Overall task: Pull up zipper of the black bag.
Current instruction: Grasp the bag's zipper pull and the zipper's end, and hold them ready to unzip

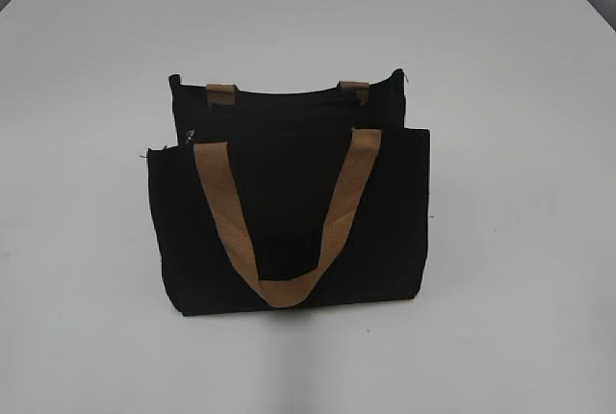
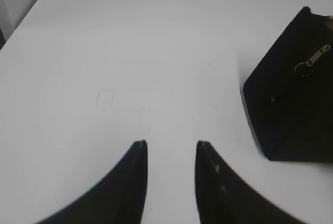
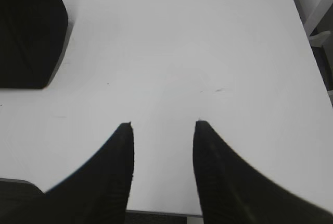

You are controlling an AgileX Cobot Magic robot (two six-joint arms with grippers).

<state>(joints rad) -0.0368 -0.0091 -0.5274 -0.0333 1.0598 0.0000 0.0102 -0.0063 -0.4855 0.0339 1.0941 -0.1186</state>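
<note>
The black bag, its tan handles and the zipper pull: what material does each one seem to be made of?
The black bag looks like matte woven fabric, perhaps canvas: it shows no shine and its edges are soft. The tan handles seem to be flat webbing with a faint ribbed weave. The zipper pull looks like silvery metal, bright against the cloth, with a small ring.

White table [image 1: 520, 270] — faint pencil marks [image 2: 105, 98] on its surface — dull grey floor beyond.
</note>
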